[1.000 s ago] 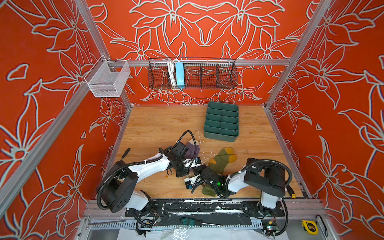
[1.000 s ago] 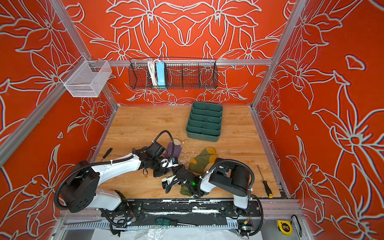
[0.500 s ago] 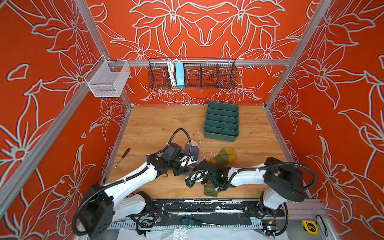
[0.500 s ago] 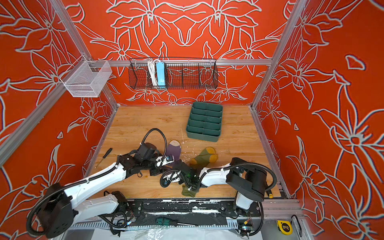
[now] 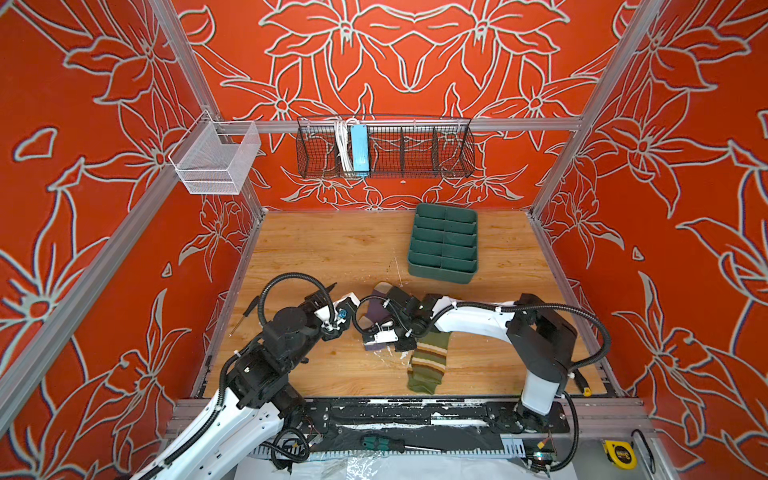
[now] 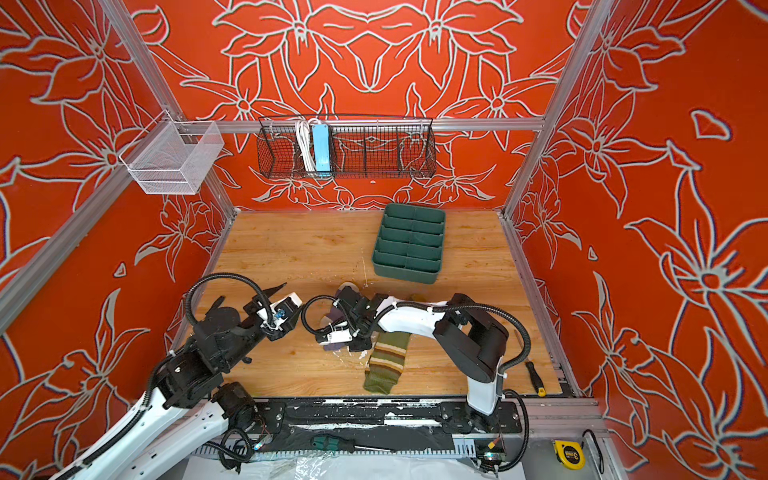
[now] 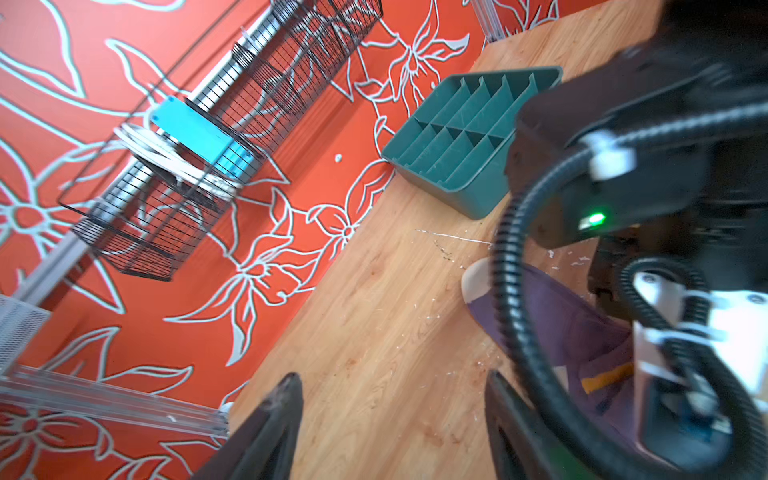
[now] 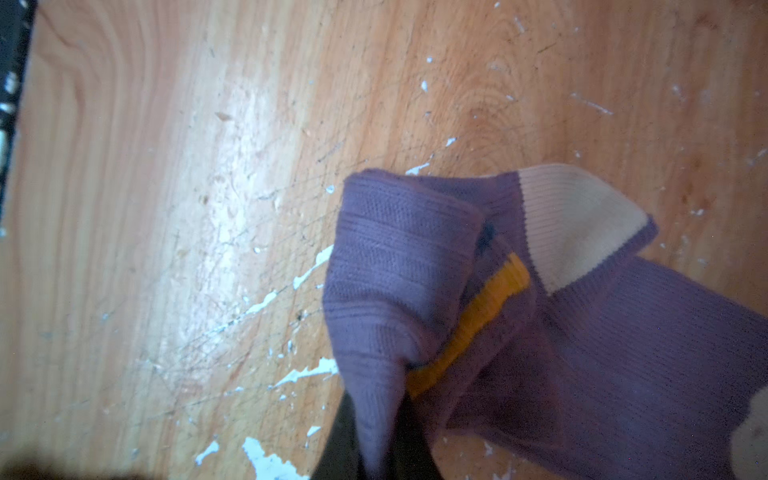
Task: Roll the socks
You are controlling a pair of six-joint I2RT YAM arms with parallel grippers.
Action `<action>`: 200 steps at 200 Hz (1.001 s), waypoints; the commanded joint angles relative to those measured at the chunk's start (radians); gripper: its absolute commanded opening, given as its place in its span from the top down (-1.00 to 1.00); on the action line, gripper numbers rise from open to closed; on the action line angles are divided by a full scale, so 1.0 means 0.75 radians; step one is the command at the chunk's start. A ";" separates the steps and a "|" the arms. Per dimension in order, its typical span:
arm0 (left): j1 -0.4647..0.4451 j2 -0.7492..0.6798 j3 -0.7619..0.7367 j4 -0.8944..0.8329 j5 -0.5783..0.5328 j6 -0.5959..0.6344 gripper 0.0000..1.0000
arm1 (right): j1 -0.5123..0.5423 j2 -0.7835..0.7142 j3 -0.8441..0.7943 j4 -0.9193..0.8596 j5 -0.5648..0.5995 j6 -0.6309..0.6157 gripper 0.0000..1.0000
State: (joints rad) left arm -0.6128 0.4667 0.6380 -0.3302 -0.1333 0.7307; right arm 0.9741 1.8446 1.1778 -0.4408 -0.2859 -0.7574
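Right gripper [image 8: 380,432] nips a fold of the limp purple sock [image 8: 623,353], probably hold enough; left gripper [image 7: 392,378] gapes empty.

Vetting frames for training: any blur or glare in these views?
Right wrist view: glare streak on the table, purple sock slightly soft. Left wrist view: nearby cable blurred, green tray fairly sharp. Both top views: sharp, evenly lit.
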 commanded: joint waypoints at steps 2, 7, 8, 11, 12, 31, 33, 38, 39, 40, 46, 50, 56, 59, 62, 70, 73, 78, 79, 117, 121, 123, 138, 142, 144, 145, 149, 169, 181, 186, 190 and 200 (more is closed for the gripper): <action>0.001 -0.055 0.092 -0.209 0.243 0.154 -0.35 | -0.027 0.115 0.129 -0.223 -0.184 0.060 1.00; 0.001 -0.056 0.104 -0.250 0.298 0.195 -0.35 | -0.037 0.139 0.168 -0.243 -0.190 0.077 1.00; 0.001 -0.056 0.107 -0.261 0.317 0.204 -0.35 | -0.039 0.144 0.175 -0.247 -0.191 0.082 1.00; 0.001 -0.054 0.117 -0.291 0.353 0.224 -0.35 | -0.045 0.161 0.202 -0.259 -0.194 0.094 1.00; 0.001 -0.052 0.120 -0.300 0.362 0.230 -0.35 | -0.047 0.164 0.213 -0.265 -0.196 0.096 1.00; -0.003 0.030 0.172 -0.442 0.473 0.307 -0.32 | -0.098 0.285 0.346 -0.359 -0.261 0.168 1.00; -0.003 0.042 0.173 -0.454 0.478 0.316 -0.32 | -0.105 0.297 0.360 -0.365 -0.272 0.179 1.00; -0.006 0.069 0.171 -0.479 0.483 0.343 -0.31 | -0.123 0.323 0.400 -0.386 -0.300 0.202 1.00; -0.007 0.072 0.170 -0.486 0.483 0.350 -0.30 | -0.126 0.331 0.409 -0.391 -0.308 0.207 1.00; -0.007 0.079 0.168 -0.491 0.485 0.356 -0.30 | -0.130 0.338 0.413 -0.393 -0.316 0.210 1.00; -0.015 0.109 0.155 -0.516 0.487 0.396 -0.29 | -0.149 0.374 0.460 -0.417 -0.352 0.245 1.00; -0.024 0.128 0.139 -0.521 0.482 0.414 -0.29 | -0.163 0.396 0.484 -0.433 -0.370 0.261 1.00; -0.043 0.155 0.110 -0.511 0.462 0.439 -0.27 | -0.178 0.425 0.522 -0.463 -0.406 0.267 1.00; -0.056 0.167 0.095 -0.502 0.446 0.452 -0.26 | -0.181 0.438 0.538 -0.477 -0.426 0.267 1.00; -0.071 0.180 0.075 -0.491 0.427 0.462 -0.25 | -0.186 0.448 0.550 -0.487 -0.437 0.267 1.00; -0.126 0.210 0.015 -0.440 0.356 0.486 -0.23 | -0.193 0.469 0.574 -0.501 -0.447 0.271 1.00; -0.142 0.222 -0.013 -0.408 0.316 0.488 -0.22 | -0.194 0.475 0.578 -0.504 -0.451 0.272 1.00; -0.188 0.244 -0.064 -0.349 0.252 0.493 -0.21 | -0.198 0.481 0.586 -0.510 -0.458 0.268 1.00; -0.196 0.251 -0.074 -0.337 0.238 0.496 -0.21 | -0.198 0.482 0.588 -0.510 -0.460 0.267 1.00; -0.338 0.603 -0.270 0.053 -0.049 0.382 -0.10 | -0.220 0.492 0.593 -0.513 -0.517 0.248 1.00; -0.337 0.641 -0.273 0.105 -0.066 0.354 -0.09 | -0.221 0.490 0.591 -0.512 -0.519 0.246 1.00; -0.336 0.660 -0.275 0.129 -0.076 0.341 -0.09 | -0.222 0.490 0.590 -0.512 -0.519 0.245 1.00; -0.336 0.799 -0.276 0.281 -0.135 0.262 -0.06 | -0.225 0.487 0.576 -0.503 -0.529 0.236 1.00; -0.336 0.823 -0.275 0.315 -0.152 0.243 -0.06 | -0.224 0.485 0.570 -0.498 -0.531 0.235 1.00; -0.336 0.833 -0.274 0.330 -0.159 0.235 -0.06 | -0.224 0.486 0.567 -0.496 -0.532 0.235 1.00; -0.336 0.839 -0.274 0.337 -0.162 0.229 -0.06 | -0.224 0.485 0.565 -0.493 -0.533 0.236 1.00; -0.336 0.858 -0.274 0.362 -0.175 0.216 -0.06 | -0.224 0.481 0.558 -0.485 -0.534 0.235 1.00; -0.316 0.930 -0.294 0.503 -0.271 0.151 -0.03 | -0.227 0.468 0.532 -0.463 -0.553 0.227 1.00; -0.299 0.946 -0.299 0.537 -0.294 0.131 -0.01 | -0.228 0.461 0.518 -0.455 -0.568 0.223 1.00; -0.292 0.949 -0.302 0.539 -0.288 0.125 0.00 | -0.229 0.456 0.513 -0.452 -0.575 0.221 1.00; -0.286 0.951 -0.301 0.533 -0.274 0.123 0.01 | -0.229 0.453 0.509 -0.447 -0.578 0.220 1.00; -0.281 0.955 -0.304 0.532 -0.239 0.118 0.06 | -0.230 0.444 0.496 -0.431 -0.592 0.223 1.00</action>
State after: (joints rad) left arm -0.8410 1.1732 0.4168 -0.0280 -0.2951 0.8719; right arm 0.8001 2.1765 1.5955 -0.7288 -0.6994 -0.5724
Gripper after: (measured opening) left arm 0.492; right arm 0.097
